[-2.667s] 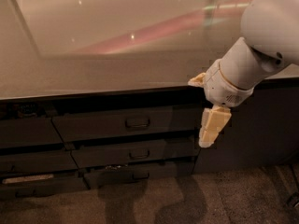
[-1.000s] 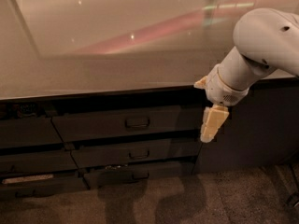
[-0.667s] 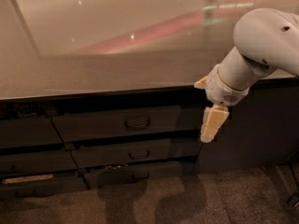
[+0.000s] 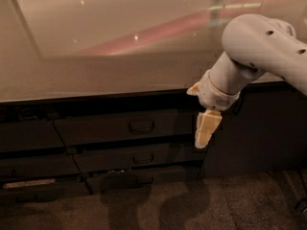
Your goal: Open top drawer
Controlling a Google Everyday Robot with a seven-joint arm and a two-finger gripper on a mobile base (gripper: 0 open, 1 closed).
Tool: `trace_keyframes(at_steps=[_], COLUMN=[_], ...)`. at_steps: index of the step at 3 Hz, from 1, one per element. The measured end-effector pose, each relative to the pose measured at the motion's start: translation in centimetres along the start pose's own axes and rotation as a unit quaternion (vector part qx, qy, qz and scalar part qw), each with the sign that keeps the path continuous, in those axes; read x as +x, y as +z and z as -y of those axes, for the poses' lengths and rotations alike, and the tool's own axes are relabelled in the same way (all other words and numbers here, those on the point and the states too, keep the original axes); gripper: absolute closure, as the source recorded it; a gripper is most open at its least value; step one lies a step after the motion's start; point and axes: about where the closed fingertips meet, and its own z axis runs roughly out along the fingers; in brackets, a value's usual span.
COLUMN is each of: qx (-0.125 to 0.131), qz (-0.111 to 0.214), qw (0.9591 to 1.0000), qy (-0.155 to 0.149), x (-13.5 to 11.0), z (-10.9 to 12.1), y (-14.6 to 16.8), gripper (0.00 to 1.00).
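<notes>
Cream plastic pincer (image 4: 203,130) hangs just R of wide dark grey flat-front top drawer (image 4: 110,127); pincer open/closed: can't tell.

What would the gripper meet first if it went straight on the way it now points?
The gripper, at the right end of the top drawer, points down and slightly left. It would likely reach the floor first; depth is unclear, so it might graze the middle drawer.

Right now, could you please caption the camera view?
Gripper hangs beside the top drawer, right of its centre handle.
</notes>
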Motion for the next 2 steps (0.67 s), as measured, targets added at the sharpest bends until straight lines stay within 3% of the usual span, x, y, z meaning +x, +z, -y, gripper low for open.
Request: trace_keyframes(at_steps=[1,2], qx=[-0.012,-0.013], qz=[0.002,0.003], qw=[0.9997,0.9997], qy=[-0.020,-0.021], x=[-2.01,-2.03], z=[-0.44,-0.45], y=[1.17,1.18], gripper=[0.00,0.00])
